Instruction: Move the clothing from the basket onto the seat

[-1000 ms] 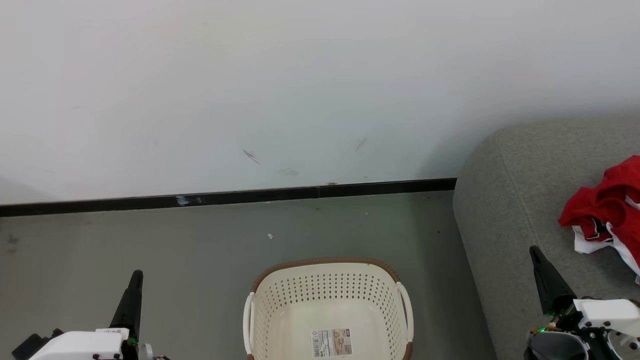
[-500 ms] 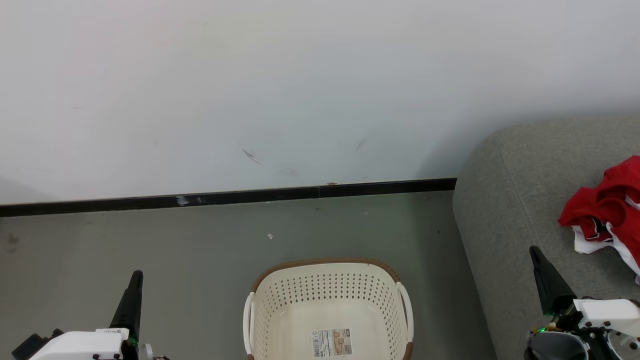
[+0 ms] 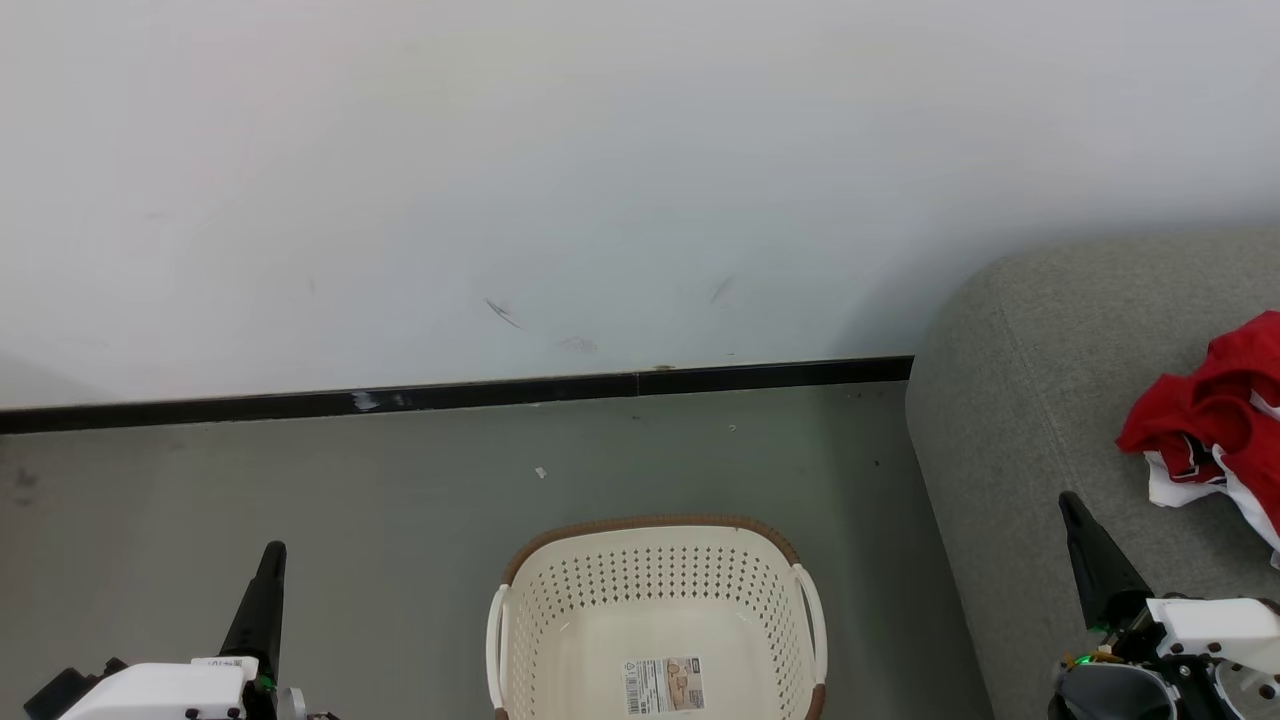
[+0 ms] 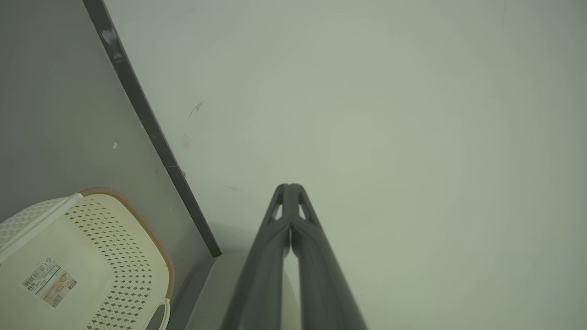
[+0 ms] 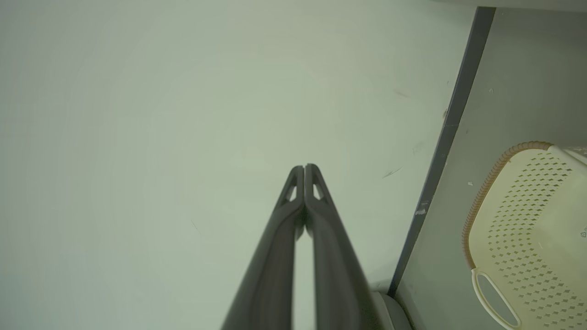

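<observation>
the clothing (image 3: 1210, 415), a crumpled heap of bright red fabric with white trim, lies on the seat (image 3: 1020, 400) at the right, cut off by the right edge of the head view. the seat is a grey upholstered sofa with a rounded corner, its far end against the wall (image 3: 600, 150).

left of the seat, near it but apart, the basket (image 3: 655, 570) stands on the floor (image 3: 350, 480). it is cream with perforated walls, a brown rim and white side handles, and its bare bottom carries a label sticker (image 3: 663, 685).

the right gripper (image 3: 1068, 500) hangs over the near part of the seat, near the clothing but not touching it. its two dark fingers are pressed together on nothing, and the right wrist view shows the tips meeting (image 5: 304, 167) with the basket (image 5: 527, 220) off to one side.

the left gripper (image 3: 273, 550) hangs over the floor at the near left, well apart from the basket. its fingers are likewise closed tip to tip (image 4: 290, 187) and hold nothing.

a black baseboard (image 3: 450, 397) runs along the foot of the pale wall, which bears a few dark scuff marks (image 3: 503, 312). a small white speck (image 3: 540, 472) lies on the grey-green floor beyond the basket.
</observation>
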